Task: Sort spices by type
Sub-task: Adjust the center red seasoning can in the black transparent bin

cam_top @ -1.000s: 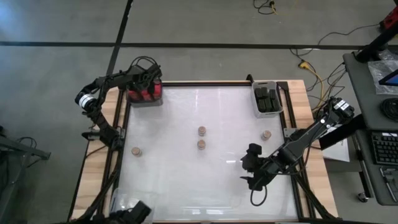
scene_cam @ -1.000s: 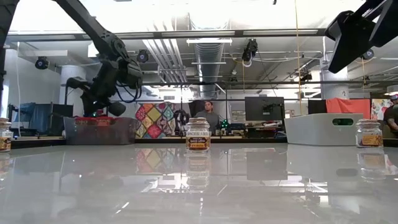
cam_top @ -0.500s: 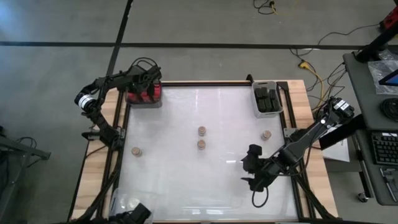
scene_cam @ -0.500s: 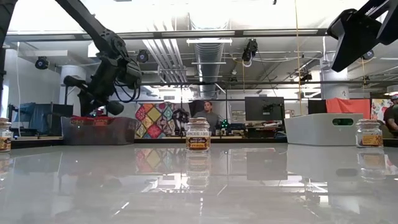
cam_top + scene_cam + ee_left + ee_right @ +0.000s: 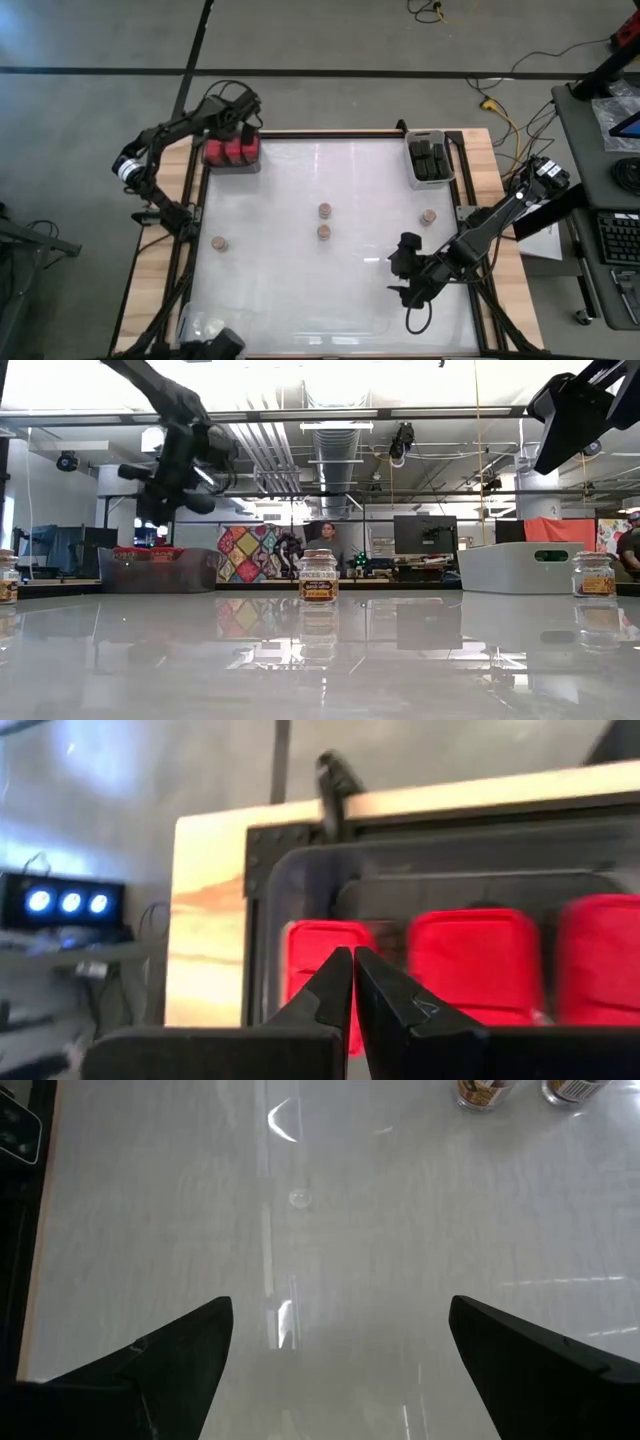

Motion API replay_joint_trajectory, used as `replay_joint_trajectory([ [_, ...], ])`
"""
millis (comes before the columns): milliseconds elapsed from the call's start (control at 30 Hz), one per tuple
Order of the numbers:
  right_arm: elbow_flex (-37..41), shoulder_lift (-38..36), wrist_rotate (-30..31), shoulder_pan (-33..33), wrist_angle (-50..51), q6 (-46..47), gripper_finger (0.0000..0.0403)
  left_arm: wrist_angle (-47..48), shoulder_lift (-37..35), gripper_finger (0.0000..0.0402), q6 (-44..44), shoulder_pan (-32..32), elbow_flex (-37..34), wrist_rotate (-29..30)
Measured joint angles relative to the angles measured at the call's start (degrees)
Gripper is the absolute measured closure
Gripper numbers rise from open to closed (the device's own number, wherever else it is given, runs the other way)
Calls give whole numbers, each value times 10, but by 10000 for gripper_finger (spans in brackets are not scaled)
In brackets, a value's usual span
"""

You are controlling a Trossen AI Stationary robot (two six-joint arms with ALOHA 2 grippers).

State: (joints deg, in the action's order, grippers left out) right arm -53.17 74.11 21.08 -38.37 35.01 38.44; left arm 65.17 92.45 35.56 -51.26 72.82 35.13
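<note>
Jars are what's left: four small round tan-topped ones stand loose on the surface [image 5: 300, 290], two close together mid-surface [image 5: 324, 210] [image 5: 323, 232], one toward the left edge [image 5: 219, 242], one toward the right [image 5: 428, 216]. Red blocky containers [image 5: 232, 151] already sit in a bin [image 5: 208, 163] at the far-left corner; black ones [image 5: 429, 158] fill a grey bin [image 5: 411, 165] at the far-right corner.

Left gripper [image 5: 352, 960] hangs above the red bin, fingers pinched together, nothing between them. Right gripper [image 5: 402, 272] hovers low over bare surface near the right front, fingers spread wide and empty; the two middle jars [image 5: 484, 1092] show ahead of it in its wrist view.

Handling, as a judgement: jars look like clear glass with a printed label [image 5: 319, 589] and a flat lid, so rigid, light, likely slick and tippable (the glossy surface would let them slide). Best hold is probably across the round body just under the lid, coming from above, fingers square to the jar so it can't twist out. The paired middle jars stand near each other, so fingers should go in across the pair's line, not into the gap between them.
</note>
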Motion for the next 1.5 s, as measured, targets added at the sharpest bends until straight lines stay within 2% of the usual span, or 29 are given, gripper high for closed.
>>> replay_joint_trajectory([
  [300, 0, 0, 22, 0, -3, 0, 39, -62, -4, 402, -38, 60, -22, -32],
  [733, 0, 0, 30, 0, -9, 6, 39, -102, 9, 402, -40, 52, -73, -30],
  [1500, 0, 0, 31, 0, -10, 6, 39, -72, 9, 402, -51, 49, -75, -11],
])
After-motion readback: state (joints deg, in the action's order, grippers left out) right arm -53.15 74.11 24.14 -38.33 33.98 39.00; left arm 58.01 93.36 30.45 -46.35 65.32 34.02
